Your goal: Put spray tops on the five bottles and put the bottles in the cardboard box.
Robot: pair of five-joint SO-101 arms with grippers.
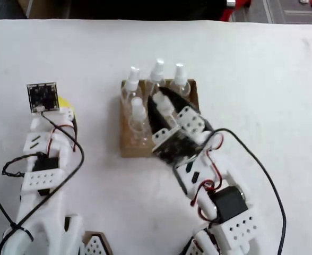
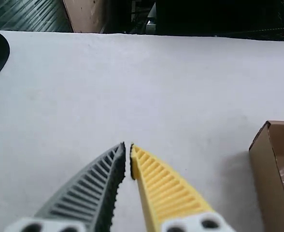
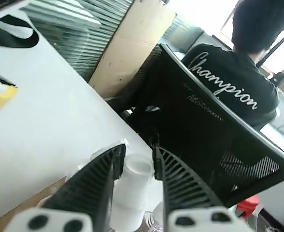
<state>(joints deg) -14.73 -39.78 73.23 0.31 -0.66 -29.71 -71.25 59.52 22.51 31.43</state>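
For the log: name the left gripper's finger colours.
Left gripper: one finger grey, one yellow; left wrist view.

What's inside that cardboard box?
Four clear bottles with white spray tops stand upright in the cardboard box. The right claw hangs over part of it, closed on a fifth spray top; whatever lies beneath the claw is covered.

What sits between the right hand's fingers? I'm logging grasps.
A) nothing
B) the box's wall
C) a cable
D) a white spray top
D: the right hand, over the box, has a white spray top clamped between its fingers.
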